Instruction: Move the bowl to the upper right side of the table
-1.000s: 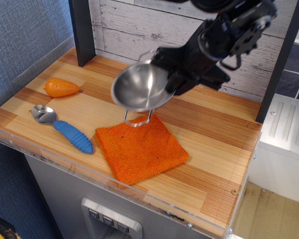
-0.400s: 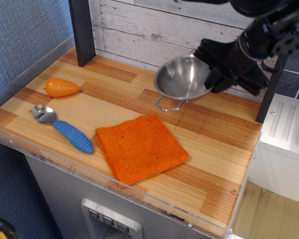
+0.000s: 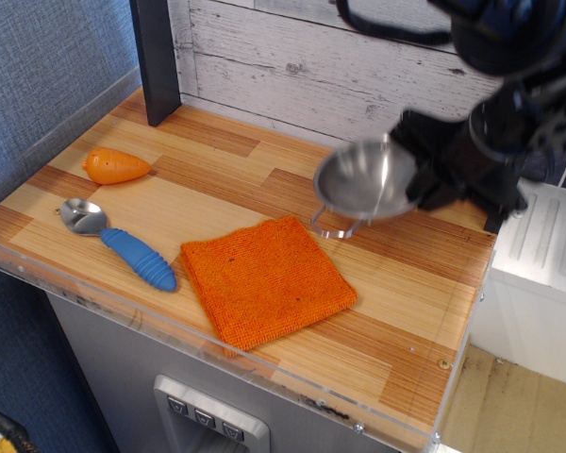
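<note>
The bowl (image 3: 366,179) is held up in the air over the right half of the worktop (image 3: 217,203). It is shiny and round, and it is tipped a little, so its open side is turned up and toward the left. One thin wire handle (image 3: 332,226) hangs down from its lower edge, just above the wood. The bowl is blurred in the picture, so small parts cannot be made out.

The far right rim of the bowl is met by the black tool (image 3: 417,175). The tool is closed on that rim, and the bowl is carried by it. The tips of the tool are dark and partly hidden, so their exact hold cannot be seen. The black arm (image 3: 509,123) is seen behind it, near the back right corner, in front of a dark post.

An orange cloth (image 3: 267,280) is laid flat on the worktop, below and to the left of the bowl. It is not touched by the bowl. A spoon (image 3: 123,243) with a blue handle is laid near the front left edge. A small orange toy carrot (image 3: 116,165) is placed behind the spoon, near the left side. Both are well apart from the bowl.

A white plank wall (image 3: 311,57) is seen at the back.
</note>
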You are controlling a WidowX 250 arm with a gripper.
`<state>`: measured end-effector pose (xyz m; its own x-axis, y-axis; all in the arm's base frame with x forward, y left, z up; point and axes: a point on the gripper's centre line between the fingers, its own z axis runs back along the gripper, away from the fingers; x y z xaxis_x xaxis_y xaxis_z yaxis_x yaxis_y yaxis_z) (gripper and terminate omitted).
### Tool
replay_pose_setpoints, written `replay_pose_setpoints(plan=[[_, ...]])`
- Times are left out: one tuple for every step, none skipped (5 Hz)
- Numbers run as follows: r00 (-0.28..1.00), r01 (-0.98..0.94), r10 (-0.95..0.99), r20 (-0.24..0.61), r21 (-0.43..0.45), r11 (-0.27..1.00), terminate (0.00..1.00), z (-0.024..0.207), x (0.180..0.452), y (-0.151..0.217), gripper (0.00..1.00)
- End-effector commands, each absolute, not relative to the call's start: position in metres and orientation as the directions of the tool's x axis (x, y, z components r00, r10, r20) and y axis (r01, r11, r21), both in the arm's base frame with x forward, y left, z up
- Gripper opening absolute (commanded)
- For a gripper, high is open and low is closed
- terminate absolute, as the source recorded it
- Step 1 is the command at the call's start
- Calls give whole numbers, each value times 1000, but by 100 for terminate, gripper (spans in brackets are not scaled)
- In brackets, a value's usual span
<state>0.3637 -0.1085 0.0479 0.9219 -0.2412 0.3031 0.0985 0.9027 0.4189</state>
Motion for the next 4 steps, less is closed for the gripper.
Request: replay_pose_setpoints(plan=[[912, 144, -276, 303, 394, 908, 0, 48, 350, -127, 0], [915, 155, -281, 291, 391, 907, 0, 43, 348, -129, 0], [920, 154, -274, 280, 384, 910, 0, 42, 347, -131, 100], [928, 134, -249, 278, 374, 918, 0, 42, 347, -130, 100]])
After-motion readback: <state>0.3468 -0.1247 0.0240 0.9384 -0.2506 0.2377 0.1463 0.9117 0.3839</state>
